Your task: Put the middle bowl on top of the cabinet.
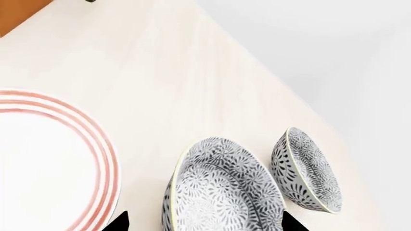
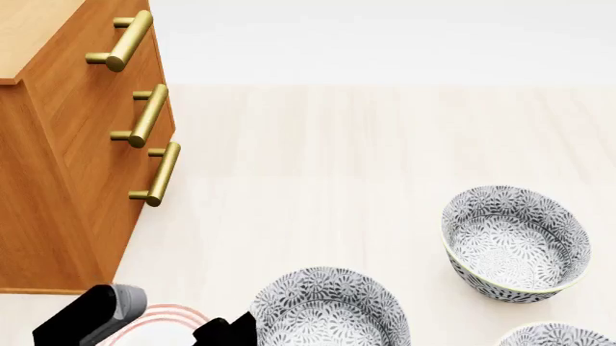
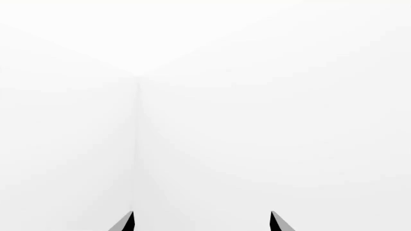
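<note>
Three alike grey-patterned bowls rest on the pale table. The middle bowl [image 1: 224,190] [image 2: 327,310] is the one nearest my left arm, and it sits upright on the table. My left gripper [image 1: 205,224] [image 2: 226,331] is open, its two dark fingertips showing on either side of this bowl without gripping it. A second bowl [image 1: 307,169] [image 2: 515,241] stands beyond it to the right. The orange-brown cabinet [image 2: 68,180] with brass handles stands at the far left. My right gripper [image 3: 201,222] is open, facing blank white with nothing between its fingers.
A white plate with red rings [image 1: 45,163] [image 2: 159,318] lies beside the middle bowl, on the cabinet side. The third bowl [image 2: 558,335] is cut off at the head view's lower right corner. The table's far edge [image 2: 385,85] runs behind the bowls.
</note>
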Motion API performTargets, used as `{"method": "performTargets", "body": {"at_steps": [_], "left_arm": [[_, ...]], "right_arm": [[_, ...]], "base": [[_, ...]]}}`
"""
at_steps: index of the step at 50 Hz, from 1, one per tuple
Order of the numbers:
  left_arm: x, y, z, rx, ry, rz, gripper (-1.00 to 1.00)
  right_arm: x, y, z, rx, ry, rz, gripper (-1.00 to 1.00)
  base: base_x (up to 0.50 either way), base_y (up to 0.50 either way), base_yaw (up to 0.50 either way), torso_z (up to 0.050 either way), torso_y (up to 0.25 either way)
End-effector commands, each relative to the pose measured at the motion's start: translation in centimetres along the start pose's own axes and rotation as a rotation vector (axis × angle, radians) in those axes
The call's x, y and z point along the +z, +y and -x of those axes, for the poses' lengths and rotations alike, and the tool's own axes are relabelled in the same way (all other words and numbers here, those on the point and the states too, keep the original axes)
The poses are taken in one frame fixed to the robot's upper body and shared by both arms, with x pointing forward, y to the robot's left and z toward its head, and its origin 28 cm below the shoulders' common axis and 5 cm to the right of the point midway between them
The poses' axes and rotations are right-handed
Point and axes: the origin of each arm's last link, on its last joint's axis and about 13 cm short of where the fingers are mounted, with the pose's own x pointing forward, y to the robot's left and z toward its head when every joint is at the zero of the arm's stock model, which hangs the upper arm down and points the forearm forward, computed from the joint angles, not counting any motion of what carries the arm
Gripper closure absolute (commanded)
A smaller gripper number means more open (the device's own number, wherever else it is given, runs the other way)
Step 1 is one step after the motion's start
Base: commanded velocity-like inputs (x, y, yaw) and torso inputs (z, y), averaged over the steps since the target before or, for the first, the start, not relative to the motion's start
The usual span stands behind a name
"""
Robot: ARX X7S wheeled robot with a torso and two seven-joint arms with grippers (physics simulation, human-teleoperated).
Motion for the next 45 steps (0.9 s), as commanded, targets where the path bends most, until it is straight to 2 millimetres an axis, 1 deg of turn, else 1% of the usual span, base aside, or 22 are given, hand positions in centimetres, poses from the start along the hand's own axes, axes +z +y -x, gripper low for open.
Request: {"method": "performTargets", "body": {"at_steps": [1, 7, 14, 25, 31, 37, 45], "left_arm": [[-0.3, -0.8, 0.0, 0.017, -0.014, -0.068, -1.0], [-0.6, -1.0, -0.3, 0.014, -0.004, -0.083, -1.0], [-1.5, -0.8, -0.7, 0.006, 0.029, -0.105, -1.0], [-1.9, -0.4, -1.3, 0.002, 0.053, -0.095, -1.0], [-1.7, -0.8, -1.4, -0.006, 0.05, -0.1, -1.0], [-1.4, -1.1, -2.1, -0.002, 0.045, -0.102, -1.0], [-1.3, -1.1, -3.1, 0.007, 0.046, -0.111, -1.0]], "right_arm": [[0.1, 0.1, 0.0, 0.001, -0.004, -0.001, -1.0], [0.1, 0.0, 0.0, -0.006, -0.005, -0.002, -1.0], [0.2, 0.0, -0.1, -0.008, -0.011, -0.003, -1.0], [0.3, -0.3, -0.3, -0.012, -0.017, -0.002, -1.0], [0.3, -0.2, -0.2, -0.004, -0.016, 0.0, -1.0], [0.2, -0.1, -0.2, 0.001, -0.012, -0.001, -1.0], [0.2, -0.2, -0.2, -0.002, -0.014, 0.001, -1.0]], "base": [[0.0, 0.0, 0.0, 0.0, 0.0], [0.0, 0.0, 0.0, 0.0, 0.0], [0.0, 0.0, 0.0, 0.0, 0.0], [0.0, 0.0, 0.0, 0.0, 0.0], [0.0, 0.0, 0.0, 0.0, 0.0], [0.0, 0.0, 0.0, 0.0, 0.0], [0.0, 0.0, 0.0, 0.0, 0.0]]}}
